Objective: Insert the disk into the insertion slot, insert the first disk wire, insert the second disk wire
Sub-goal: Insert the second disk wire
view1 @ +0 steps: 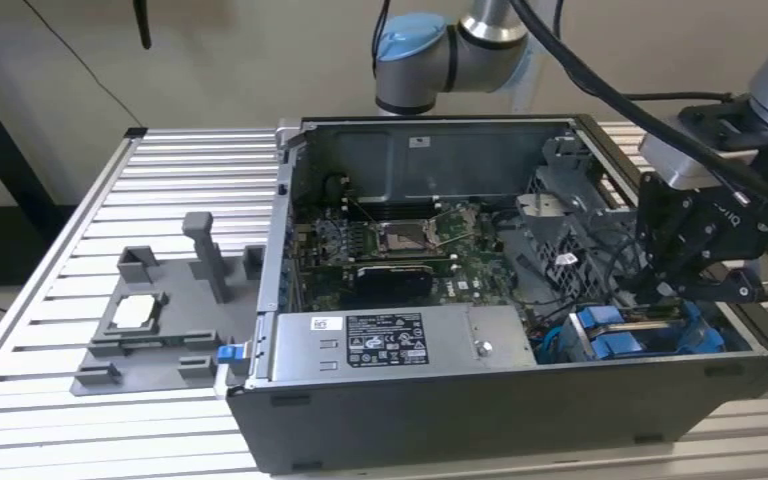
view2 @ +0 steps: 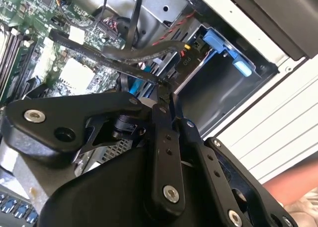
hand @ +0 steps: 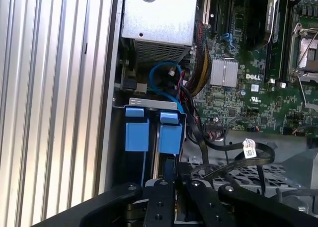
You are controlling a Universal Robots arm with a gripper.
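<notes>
One slatted table [view1: 184,160]: ribbed aluminium; it carries everything else in the exterior view.
Computer case [view1: 491,400]: dark grey tower lying on its side with the side panel off, so the interior faces up.
Robot arm [view1: 424,50]: reaches in from behind the case and comes down over the corner at the exterior view's right.
Power supply [view1: 398,340]: silver box along the near wall of the case. It has a white printed label; the text is not read here.
Motherboard [view1: 411,240]: green board on the case floor, with its square socket near the middle.
Grey fixture [view1: 144,330]: sits on the table outside the case, at the exterior view's left, well apart from the gripper.
Insertion slot [hand: 149,104]: dark metal cage in the near corner of the case, just beside the power supply.
Gripper [view1: 671,300] [view2: 164,94] [hand: 175,176]: hangs directly over the slot. The fingers [view2: 161,137] are drawn narrow, with their tips pinched on the end of a wire.
Disk [hand: 170,132]: the two blue tabs of its carrier stand inside the slot. The metal body cannot be made out.
Black flat wire [view2: 99,50]: runs from above the motherboard to the fingertips.
White tag [hand: 249,148]: a small printed tag on a loose black cable near the slot.
</notes>
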